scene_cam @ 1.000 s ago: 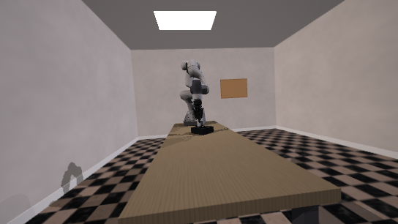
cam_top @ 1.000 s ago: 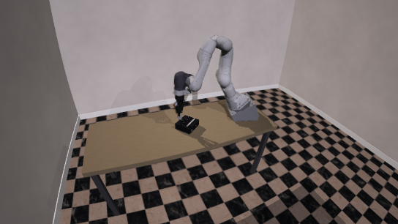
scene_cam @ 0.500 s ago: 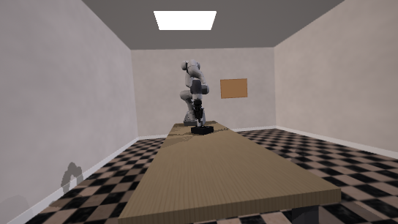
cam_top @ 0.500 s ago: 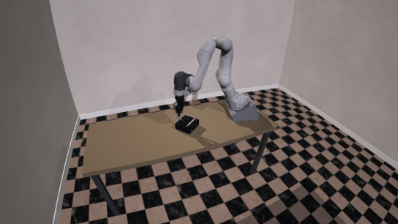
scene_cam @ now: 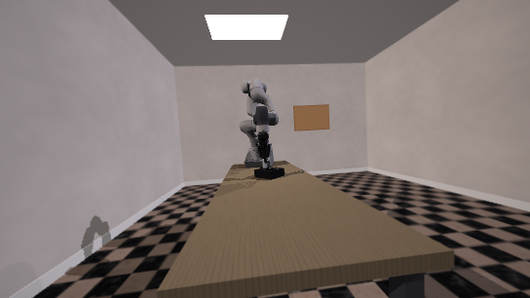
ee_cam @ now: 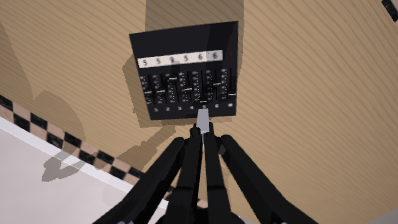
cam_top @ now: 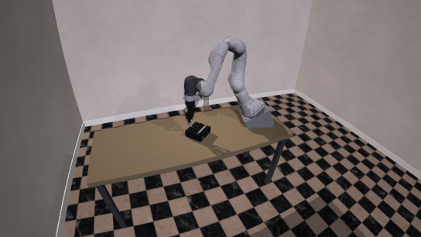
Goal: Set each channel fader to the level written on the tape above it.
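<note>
The gripper (cam_top: 189, 123) (scene_cam: 265, 165) (ee_cam: 203, 116) is clenched, its fingers brought together, pointing down at the near edge of the lighting desk (cam_top: 196, 136) (scene_cam: 269, 173) (ee_cam: 182, 41). A smooth, pale grey tip shows at the end of black, angular finger linkages. No fader cap is seen between the fingers. The tip lies just beside the fifth channel fader (ee_cam: 203, 101) in the wrist view; contact cannot be confirmed.

The desk is a dark, shallow box with a roughly square face, sitting on the table (cam_top: 135, 151) (scene_cam: 292, 219) (ee_cam: 300, 105). The fifth fader's light cap line is at the gripper end of its slot. The third fader (ee_cam: 172, 78) is set towards the tape; the master fader (ee_cam: 231, 94), rightmost in the wrist view, is towards the gripper end. Exact levels cannot be read.

The white tape (cam_top: 202, 128) (ee_cam: 179, 58) is a flat strip with dark handwritten-looking figures: 5, 5, an unclear third, 5, 6, 6.

The table has a tan, wood-grained rectangular top and dark straight legs. The arm (cam_top: 238, 70) (scene_cam: 257, 94) is pale grey with rounded links, on a grey wedge-shaped mount (cam_top: 264, 121). The floor (cam_top: 186, 201) (scene_cam: 351, 182) is checkered in black and pinkish-beige, with a marbled texture.

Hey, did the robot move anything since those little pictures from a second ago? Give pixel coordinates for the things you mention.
No, nothing visibly changed. The arm (cam_top: 238, 71) (scene_cam: 257, 94) is in the same pose, and the gripper (cam_top: 189, 125) (scene_cam: 265, 167) (ee_cam: 203, 116) is by the black desk (cam_top: 198, 132) (scene_cam: 269, 173) (ee_cam: 185, 42), which sits in the same spot on the table (cam_top: 135, 155) (scene_cam: 302, 234) (ee_cam: 300, 100). The sliders are too small to compare.
</note>
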